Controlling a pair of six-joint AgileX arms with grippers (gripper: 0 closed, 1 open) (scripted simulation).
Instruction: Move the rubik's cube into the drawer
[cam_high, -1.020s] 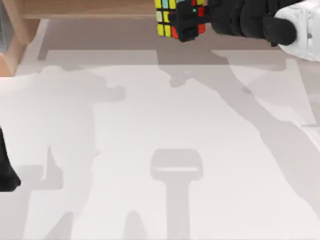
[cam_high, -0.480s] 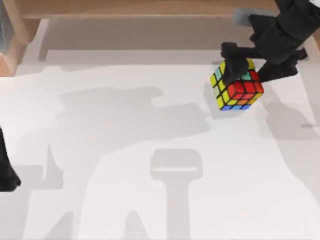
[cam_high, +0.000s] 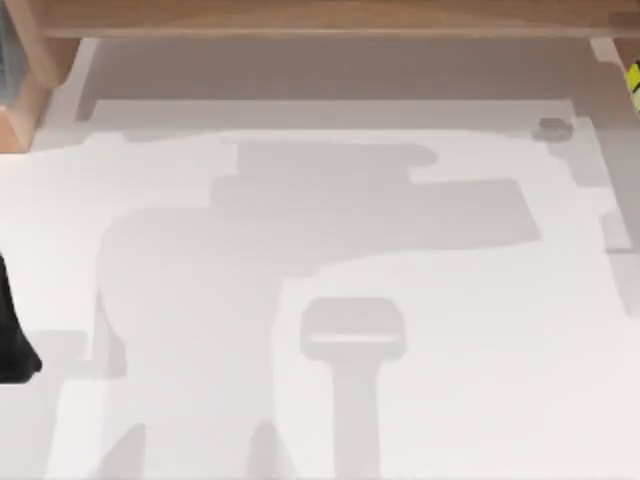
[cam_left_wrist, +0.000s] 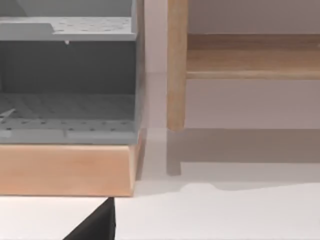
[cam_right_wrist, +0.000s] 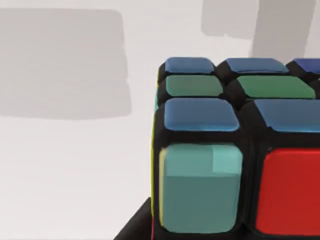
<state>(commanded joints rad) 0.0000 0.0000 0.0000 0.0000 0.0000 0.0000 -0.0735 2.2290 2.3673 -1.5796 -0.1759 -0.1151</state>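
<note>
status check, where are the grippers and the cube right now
Left arm parked at table's left edge. Rubik's cube close against right wrist camera, a yellow sliver at top view's right edge. Drawer open, not yet reached, nothing seen blocking.

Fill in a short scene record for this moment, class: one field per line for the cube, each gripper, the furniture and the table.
cube: rubik's cube close under the right wrist camera, blue, green, teal and red squares showing; a yellow sliver at the top view's right edge
right gripper: a black part beside the cube; fingers not readable
left gripper: dark part at the table's left edge, parked
furniture: wooden frame with a grey drawer unit on a wooden base, seen from the left wrist
table: white surface crossed by grey shadows
</note>
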